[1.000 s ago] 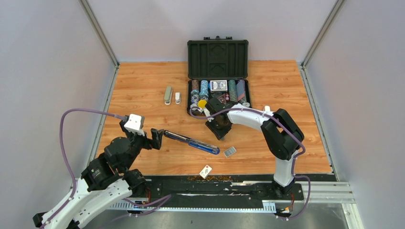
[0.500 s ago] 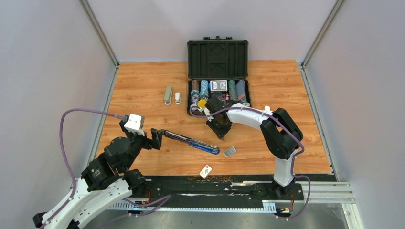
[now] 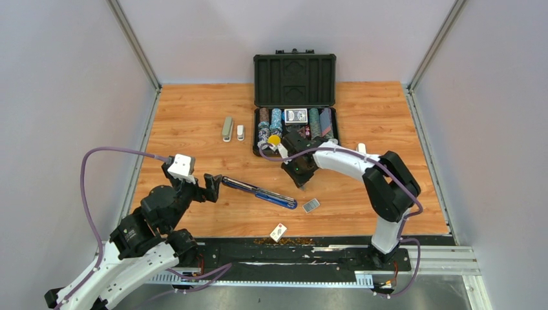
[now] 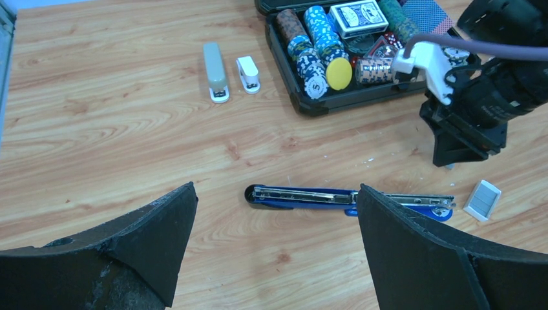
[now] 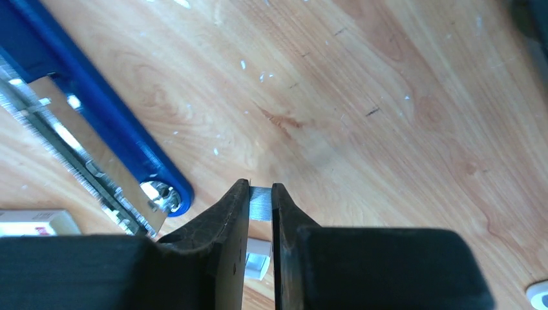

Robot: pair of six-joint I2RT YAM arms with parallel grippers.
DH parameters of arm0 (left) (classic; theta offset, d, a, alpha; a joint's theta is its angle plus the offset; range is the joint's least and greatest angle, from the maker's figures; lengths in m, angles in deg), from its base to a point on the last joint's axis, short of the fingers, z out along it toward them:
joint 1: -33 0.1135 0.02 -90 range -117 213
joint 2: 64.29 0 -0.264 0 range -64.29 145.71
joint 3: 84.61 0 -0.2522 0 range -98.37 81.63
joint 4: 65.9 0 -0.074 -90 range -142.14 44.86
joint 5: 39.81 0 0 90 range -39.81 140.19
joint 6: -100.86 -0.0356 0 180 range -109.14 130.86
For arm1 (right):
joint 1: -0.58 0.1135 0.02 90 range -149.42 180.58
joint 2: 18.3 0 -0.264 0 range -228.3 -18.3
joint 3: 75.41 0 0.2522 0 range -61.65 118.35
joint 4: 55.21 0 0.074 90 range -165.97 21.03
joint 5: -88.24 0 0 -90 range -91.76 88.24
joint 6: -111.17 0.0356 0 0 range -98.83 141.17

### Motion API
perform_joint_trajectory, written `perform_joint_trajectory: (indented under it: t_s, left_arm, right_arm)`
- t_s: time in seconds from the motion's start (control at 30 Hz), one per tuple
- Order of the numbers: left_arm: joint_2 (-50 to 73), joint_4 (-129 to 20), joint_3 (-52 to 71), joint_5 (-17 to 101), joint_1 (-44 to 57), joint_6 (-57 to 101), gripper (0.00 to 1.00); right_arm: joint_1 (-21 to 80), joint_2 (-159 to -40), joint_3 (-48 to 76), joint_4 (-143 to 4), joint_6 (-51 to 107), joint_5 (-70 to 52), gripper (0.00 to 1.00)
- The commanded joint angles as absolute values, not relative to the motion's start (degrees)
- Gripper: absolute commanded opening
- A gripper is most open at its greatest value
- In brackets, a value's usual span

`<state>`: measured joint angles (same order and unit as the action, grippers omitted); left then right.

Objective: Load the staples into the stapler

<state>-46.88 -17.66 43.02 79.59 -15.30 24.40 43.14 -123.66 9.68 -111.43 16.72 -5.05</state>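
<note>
The right pincer (image 5: 260, 191) is clenched on the staples (image 5: 260, 203), close beside the right end of the stapler (image 3: 262, 193), which lies opened flat on the counter (image 3: 194, 116). The left pincer (image 4: 276, 186) gapes, released, at the other end. A small box (image 3: 311, 205) lies near; a chip case (image 3: 295, 81) stands behind.

I count four staplers on my bench (image 3: 194, 110): one long bright-blue stapler (image 3: 262, 192), one grey-olive stapler (image 3: 227, 128), two white staplers (image 3: 240, 132); one open black case (image 3: 295, 71), one silvery-grey ribbed staples block (image 3: 311, 205), one tiny white red-marked box (image 3: 278, 232).
</note>
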Motion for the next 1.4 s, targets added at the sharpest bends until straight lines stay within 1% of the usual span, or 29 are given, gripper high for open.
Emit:
perform_joint_trajectory:
  t_s: [0.0,0.2,0.33,0.6,0.87,1.37]
  left_arm:
    - [-46.9,-19.5,43.3,79.3,-15.1,23.5,1.0]
    - [-46.9,-19.4,43.3,79.5,-15.1,23.5,1.0]
    - [-46.8,-19.4,43.3,79.6,-15.0,23.5,1.0]
    - [-46.8,-19.4,43.3,79.8,-15.0,23.5,1.0]
    - [-46.8,-19.3,43.3,79.8,-15.0,23.5,1.0]
    - [-46.6,-19.4,43.3,79.9,-15.0,23.4,1.0]
  right_arm:
    - [43.3,-115.5,8.7,-107.8,14.9,-8.0,0.14]
    - [44.9,-109.1,6.9,-104.6,12.9,-11.5,0.14]
    - [46.7,-108.0,6.1,-102.9,11.0,-13.6,0.14]
    - [50.1,-109.8,5.3,-101.0,7.1,-16.7,0.14]
    - [51.4,-112.5,5.5,-100.0,4.2,-18.5,0.14]
    - [52.4,-117.0,5.7,-99.5,1.5,-18.2,0.14]
